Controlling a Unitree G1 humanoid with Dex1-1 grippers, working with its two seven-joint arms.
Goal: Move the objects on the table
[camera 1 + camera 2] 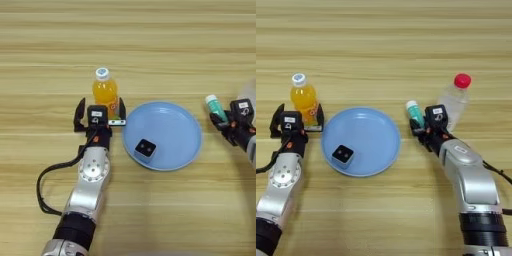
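I'm watching the left hand, fingers spread around the orange bottle mid-desk, risking tipping it, while the right hand is pinching the green tube near a clear bottle.

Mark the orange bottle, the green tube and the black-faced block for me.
Orange bottle [105, 91]: left eye view, on the orange body under the cap.
Green tube [415, 113]: right eye view, on its upper end.
Block [145, 148]: left eye view, on its black face.
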